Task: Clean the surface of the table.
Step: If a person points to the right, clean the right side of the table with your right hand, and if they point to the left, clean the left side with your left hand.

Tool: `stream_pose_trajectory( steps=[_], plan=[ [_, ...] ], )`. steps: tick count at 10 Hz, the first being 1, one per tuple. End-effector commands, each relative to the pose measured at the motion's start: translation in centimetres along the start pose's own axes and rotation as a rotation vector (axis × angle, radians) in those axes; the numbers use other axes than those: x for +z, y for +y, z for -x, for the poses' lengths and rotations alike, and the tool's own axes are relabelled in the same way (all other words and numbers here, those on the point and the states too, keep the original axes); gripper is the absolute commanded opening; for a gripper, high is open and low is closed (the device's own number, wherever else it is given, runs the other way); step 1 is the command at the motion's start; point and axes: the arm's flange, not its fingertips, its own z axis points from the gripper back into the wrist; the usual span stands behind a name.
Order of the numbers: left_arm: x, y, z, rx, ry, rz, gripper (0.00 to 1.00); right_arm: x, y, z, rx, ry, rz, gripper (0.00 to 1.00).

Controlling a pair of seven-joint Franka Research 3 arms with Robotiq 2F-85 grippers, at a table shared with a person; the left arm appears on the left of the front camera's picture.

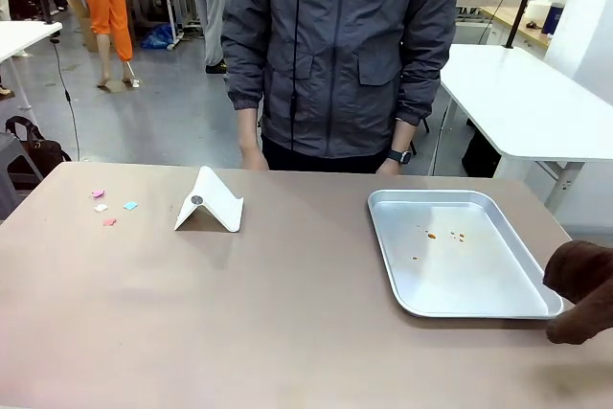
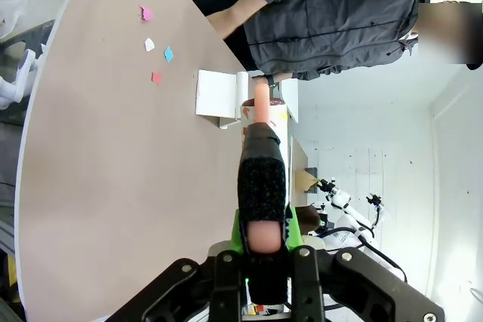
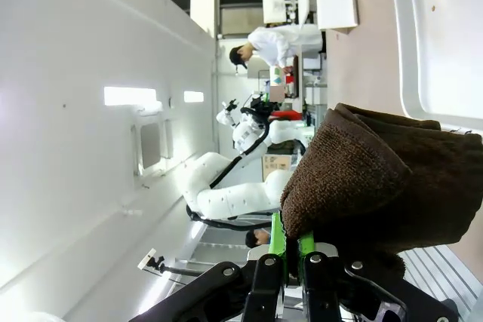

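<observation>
right gripper [image 3: 291, 240] rolled sideways, fingers clamped on a brown cloth [image 3: 377, 179] that hides their tips; left gripper [image 2: 262, 133] closed on a long black and peach-coloured object, the table [image 2: 113, 171] beyond its fingertips.

No legible text, no labels, brands or numbers on anything
</observation>
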Motion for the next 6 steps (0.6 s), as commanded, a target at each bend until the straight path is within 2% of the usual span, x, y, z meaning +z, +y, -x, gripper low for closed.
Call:
stream_pose_trajectory(
  steps=[1,6],
  plan=[
    [0.16,-0.11,0.47,-0.018,0.001,0.012,0.00,0.15,0.70,0.14,-0.008,-0.002,0.007,0.00],
    [0.16,-0.11,0.47,-0.018,0.001,0.012,0.00,0.15,0.70,0.14,-0.008,-0.002,0.007,0.00]
  ],
)
